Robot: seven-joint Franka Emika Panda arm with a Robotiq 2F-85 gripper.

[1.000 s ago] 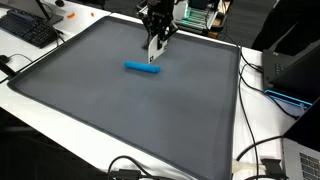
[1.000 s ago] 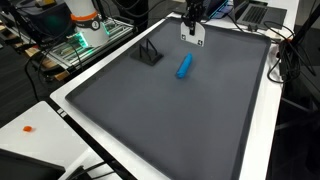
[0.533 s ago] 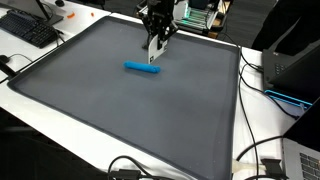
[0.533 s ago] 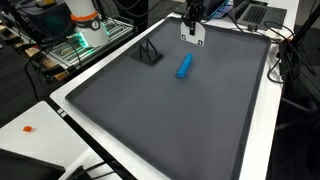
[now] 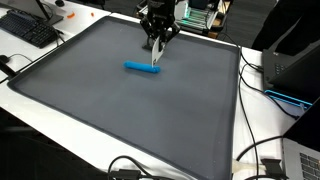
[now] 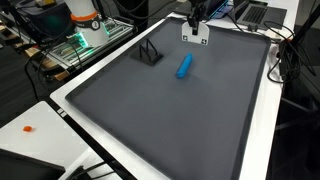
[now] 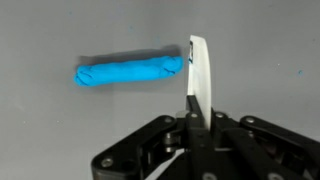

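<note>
A blue cylinder-shaped object lies on the grey mat; it also shows in the other exterior view and in the wrist view. My gripper hangs above the mat just beyond one end of the blue object. It is shut on a thin white flat piece that points down towards the mat. The piece shows in both exterior views. In the wrist view the white piece's tip sits beside the blue object's right end; I cannot tell whether they touch.
A small black stand sits on the mat near its far edge. A keyboard lies off the mat. Cables and a laptop lie around the white table border. A small orange item lies on the table.
The gripper has turned slightly with the white piece in it, so the piece now hangs at a different angle. The blue object has not moved.
</note>
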